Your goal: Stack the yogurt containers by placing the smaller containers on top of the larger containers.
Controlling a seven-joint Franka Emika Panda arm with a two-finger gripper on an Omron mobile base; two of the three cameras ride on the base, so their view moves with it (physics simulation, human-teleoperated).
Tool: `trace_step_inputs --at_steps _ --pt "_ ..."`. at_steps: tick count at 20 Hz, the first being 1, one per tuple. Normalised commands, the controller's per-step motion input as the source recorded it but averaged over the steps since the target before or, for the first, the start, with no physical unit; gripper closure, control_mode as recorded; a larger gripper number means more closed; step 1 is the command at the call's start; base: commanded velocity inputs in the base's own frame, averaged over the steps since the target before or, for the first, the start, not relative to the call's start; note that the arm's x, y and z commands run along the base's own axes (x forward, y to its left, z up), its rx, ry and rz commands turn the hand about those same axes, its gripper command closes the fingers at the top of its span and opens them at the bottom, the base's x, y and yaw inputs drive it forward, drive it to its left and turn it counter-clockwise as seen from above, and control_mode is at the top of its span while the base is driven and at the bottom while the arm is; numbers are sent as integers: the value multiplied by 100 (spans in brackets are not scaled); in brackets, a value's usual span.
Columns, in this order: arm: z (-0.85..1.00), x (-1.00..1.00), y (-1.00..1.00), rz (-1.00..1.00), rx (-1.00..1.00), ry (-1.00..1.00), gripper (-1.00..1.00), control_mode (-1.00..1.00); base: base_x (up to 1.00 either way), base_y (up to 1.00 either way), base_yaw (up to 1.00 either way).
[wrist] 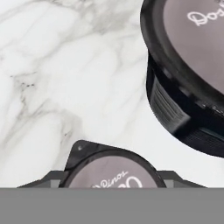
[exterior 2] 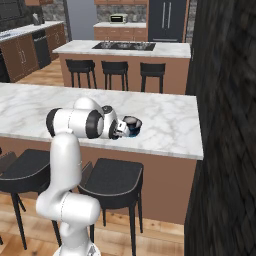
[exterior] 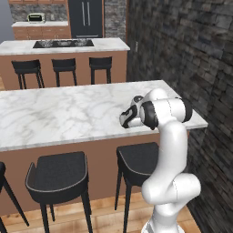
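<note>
A long white marble tabletop (exterior: 54,113) runs across a simulated kitchen, with dark bar stools (exterior: 59,175) tucked along its near edge and a dark stone wall (exterior: 182,50) at its right end. A white robot arm (exterior: 170,150) rises beside the stools and folds over the right part of the tabletop, its gripper (exterior 2: 121,128) held low above the marble.

Just past the gripper in the right base view sits the large yogurt tub (exterior 2: 132,125), squat and dark with a blue lower body. In the hand view this tub (wrist: 188,74) shows at the upper right, its flat grey lid facing up; that broad level lid is probably why it serves as the base of the stack.

At the bottom of the hand view a small yogurt cup (wrist: 111,173) lies right under the camera, near the tub but apart from it, with bare marble between them. Dark shapes flank the cup on both sides and may be the fingers bracketing it, but whether they grip it or stand wide, I cannot tell. The cup's position under the hand suggests it is the one being picked.
</note>
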Motion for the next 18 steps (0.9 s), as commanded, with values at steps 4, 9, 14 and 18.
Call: trace_step_inputs --at_steps 4,9,14,18 --pt "0 0 0 0 0 0 100 -100 0 0 0" --pt "5 -2 0 0 1 -3 100 -100 0 0 0" --pt "32 -14 0 0 3 -12 100 -100 0 0 0" --pt "42 -20 0 0 3 -11 100 -100 0 0 0"
